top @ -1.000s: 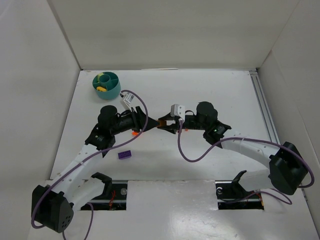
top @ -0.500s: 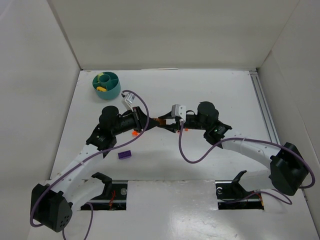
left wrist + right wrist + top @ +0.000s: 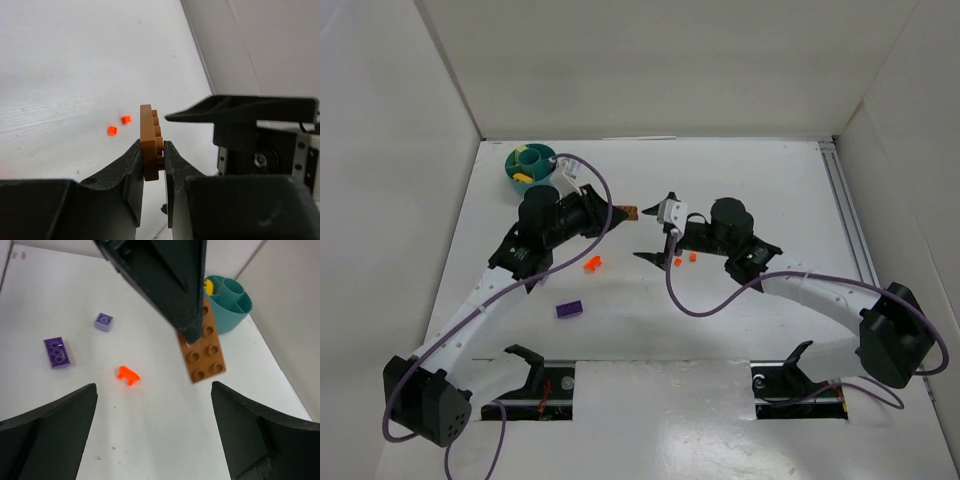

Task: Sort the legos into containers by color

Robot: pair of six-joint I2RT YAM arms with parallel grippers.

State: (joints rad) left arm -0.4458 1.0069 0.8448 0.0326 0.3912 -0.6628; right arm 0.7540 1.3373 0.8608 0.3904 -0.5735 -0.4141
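Right wrist view, teal tub (image 3: 231, 320), yellow brick (image 3: 208, 287) in one compartment

Teal tub (image 3: 516, 180): left arm (image 3: 490, 290) is covering its near rim.
Brown brick (image 3: 148, 129): left end effector (image 3: 151, 156) is hiding its left end.

Left arm (image 3: 470, 320) and right arm (image 3: 820, 290): white link shells, matte black joint housings, black base blocks. Left pincer (image 3: 620, 212) and right pincer (image 3: 655, 228) carry black tapered fingers (image 3: 131, 170); directly behind each sits a white block (image 3: 670, 212), fed by a purple cable (image 3: 695, 312).
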